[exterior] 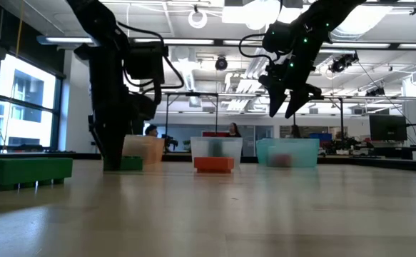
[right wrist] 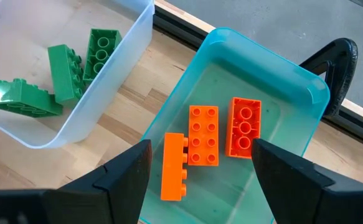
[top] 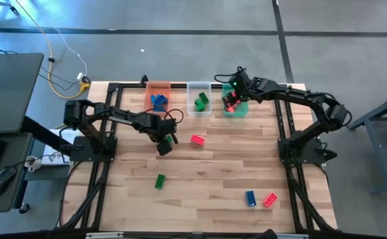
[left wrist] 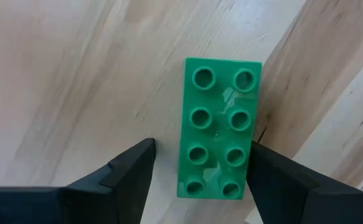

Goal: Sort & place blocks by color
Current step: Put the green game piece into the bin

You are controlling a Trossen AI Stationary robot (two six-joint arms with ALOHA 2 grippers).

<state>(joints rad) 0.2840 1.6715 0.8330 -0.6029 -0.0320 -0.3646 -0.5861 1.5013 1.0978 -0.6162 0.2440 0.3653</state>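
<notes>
Eight studs showing on the green block (left wrist: pixel 221 137), lying flat on the table (top: pixel 213 166) on the left arm's side, short of the bins. Straddled by the left gripper (left wrist: pixel 201 149): jaws apart, one finger close by each long side, touching or not hard to tell, no clamp yet.

Looks light, rigid and hard-shelled, so likely to stand a firm squeeze unharmed. Smooth, glossy walls though, so probably slippery if pinched off-centre. Best taken across the narrow width, on the flat long sides near mid-length, fingers low, never on the studs.

Belongs by colour in the clear bin (top: pixel 198 85), beside the other green blocks (right wrist: pixel 75 68).

Above the green bin (right wrist: pixel 268 59), right gripper (right wrist: pixel 200 152) hanging with jaws apart and nothing between them, red blocks (right wrist: pixel 243 127) lying below.

Elsewhere on the table: a loose red block (top: pixel 198 139) near the left gripper, a second green block (top: pixel 160 180) well apart, a blue block (top: pixel 250 198) just beside a far red block (top: pixel 269 200).
</notes>
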